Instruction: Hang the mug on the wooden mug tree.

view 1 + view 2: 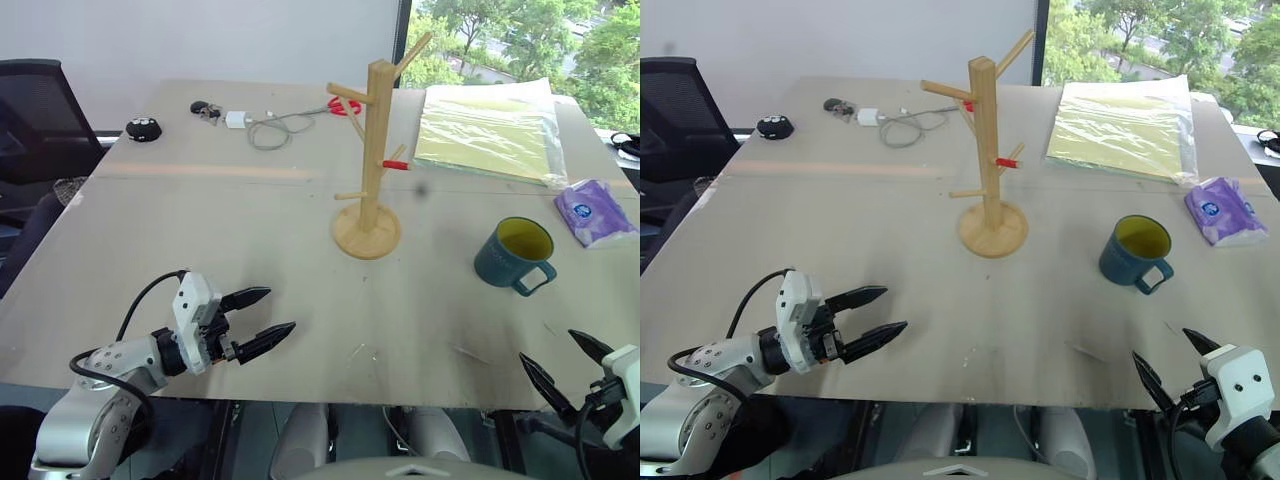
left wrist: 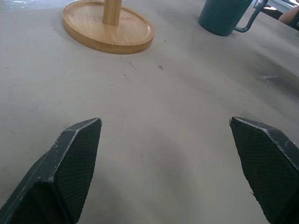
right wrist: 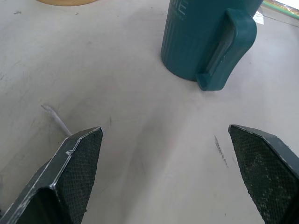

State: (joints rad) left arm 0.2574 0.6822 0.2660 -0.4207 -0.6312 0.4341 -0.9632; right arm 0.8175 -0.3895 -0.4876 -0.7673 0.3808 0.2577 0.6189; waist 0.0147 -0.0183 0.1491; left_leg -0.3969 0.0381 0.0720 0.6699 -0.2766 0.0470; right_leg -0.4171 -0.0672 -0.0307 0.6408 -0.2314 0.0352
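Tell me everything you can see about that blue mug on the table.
The mug is dark teal-blue outside and yellow inside, and looks ceramic, with faint upright ridges down its side. It has one loop handle of the same teal, turned toward the robot's side of the table and a little to the right. It stands upright and looks empty, resting on the table to the right of the wooden mug tree and apart from it. A purple packet lies beyond it. Nothing touches it; the right gripper is open, short of it.

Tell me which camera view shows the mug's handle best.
The right wrist view: the mug sits close, its handle facing the camera. Both eye views show the whole mug, upright on the table, handle small. The left wrist view catches its lower body and handle at the frame edge.
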